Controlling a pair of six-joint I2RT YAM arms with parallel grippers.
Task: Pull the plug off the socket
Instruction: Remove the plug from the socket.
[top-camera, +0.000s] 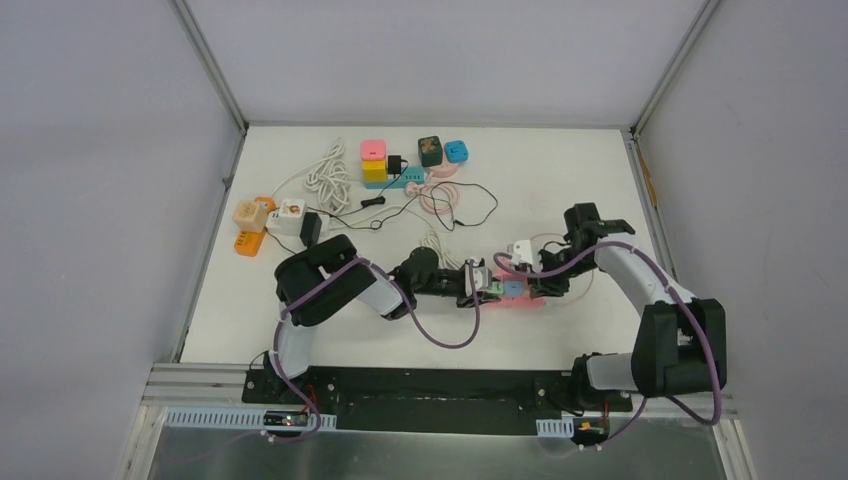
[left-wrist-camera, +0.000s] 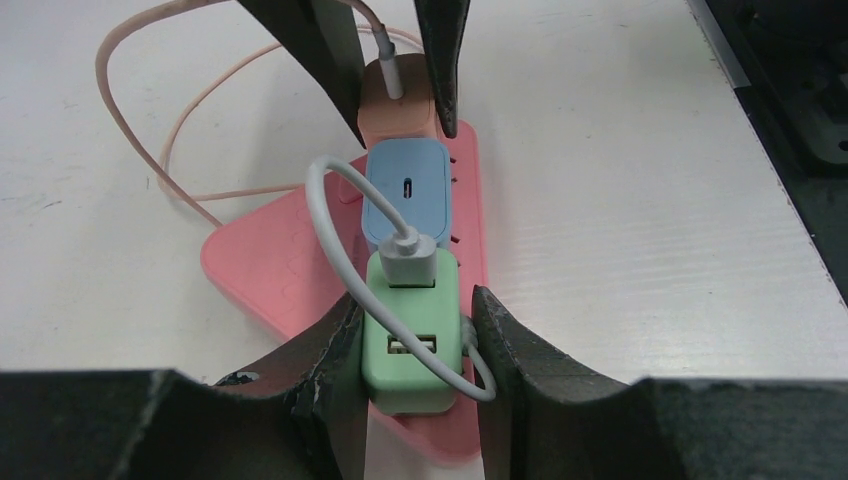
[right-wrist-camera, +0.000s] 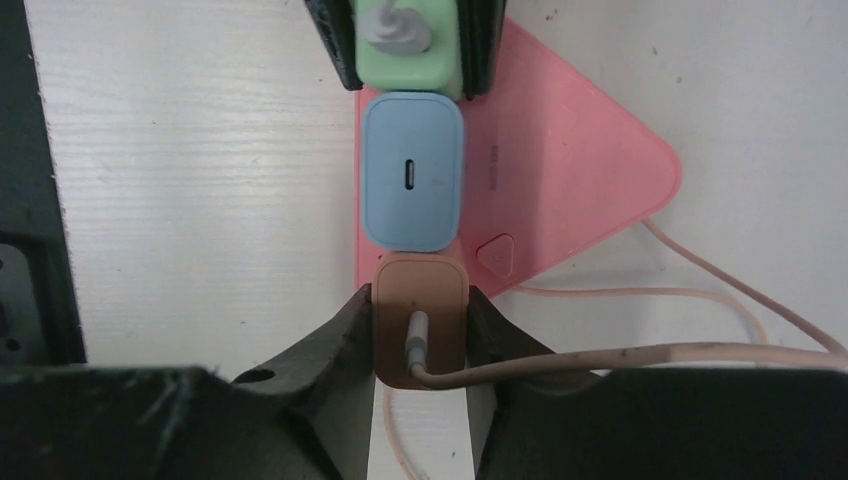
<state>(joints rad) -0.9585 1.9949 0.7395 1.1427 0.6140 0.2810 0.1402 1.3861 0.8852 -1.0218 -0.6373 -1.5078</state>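
Three cube adapters sit in a row along one edge of the pink socket strip (right-wrist-camera: 570, 170), which lies flat mid-counter (top-camera: 600, 190), nearer the near edge than the far one. Left fingers (left-wrist-camera: 520, 360) are clamped on the sides of the green adapter (left-wrist-camera: 410, 340) at one end of the row. Right fingers (right-wrist-camera: 330, 350) are clamped likewise on the brown adapter (right-wrist-camera: 420, 300) at the other end. The blue adapter (right-wrist-camera: 412, 170) sits between them, untouched. All three look seated, none lifted, so I judge the grasp made and the pull not yet begun. Next move likely calls for one arm to draw its plug straight off the strip face, without rocking, while the other holds the strip down. The strip is a rounded triangle of smooth matte plastic. The adapters are soft-cornered, satin blocks, likely slippery under hard black pads. A grey-white cable (left-wrist-camera: 330, 230) loops from the green one and a peach cable (right-wrist-camera: 620, 355) trails from the brown; either could drag.
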